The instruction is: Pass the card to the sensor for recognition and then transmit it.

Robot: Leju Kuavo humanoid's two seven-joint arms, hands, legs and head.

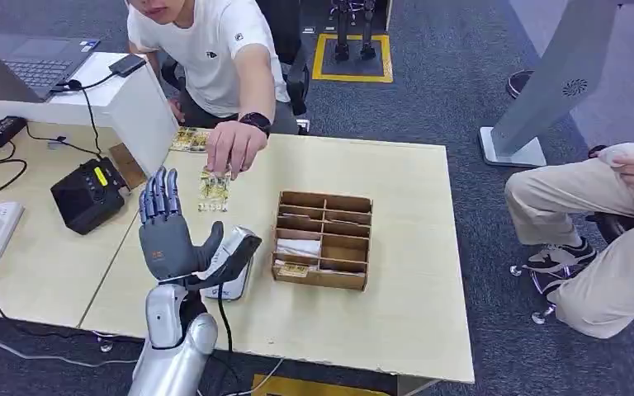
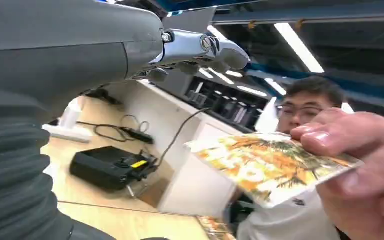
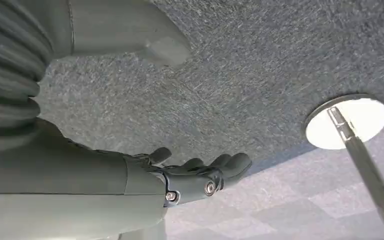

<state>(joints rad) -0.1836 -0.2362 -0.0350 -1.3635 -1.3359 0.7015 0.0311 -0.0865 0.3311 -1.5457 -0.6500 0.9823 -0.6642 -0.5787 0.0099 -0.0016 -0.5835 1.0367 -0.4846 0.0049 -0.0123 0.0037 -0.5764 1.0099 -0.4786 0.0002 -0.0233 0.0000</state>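
Raised with its fingers spread and nothing in its grasp, the left hand (image 1: 167, 235) stands upright over the near-left part of the wooden table (image 1: 396, 322), palm turned toward the card — the handover step, as I judge it, with the card not yet taken. At about one o'clock from that hand, just beyond its fingertips, a person's hand (image 1: 233, 148) holds the card (image 1: 214, 190) out by its upper edge; in the left wrist view the same yellow-patterned card (image 2: 270, 167) is pinched between the person's fingers (image 2: 340, 137), close to the robot's thumb (image 2: 200, 47) but apart from it. Just at four o'clock from the left hand sits the sensor (image 1: 233, 264), a light device with a dark sloped face. Further on, at three o'clock, stands a compartmented wooden box (image 1: 324, 239), with cards lying in two of its near-left slots. The right hand (image 3: 195, 175) hangs over grey carpet, fingers loosely extended, holding nothing. Next, the left hand needs to close on the card's free lower edge — then carry it to the sensor's face.
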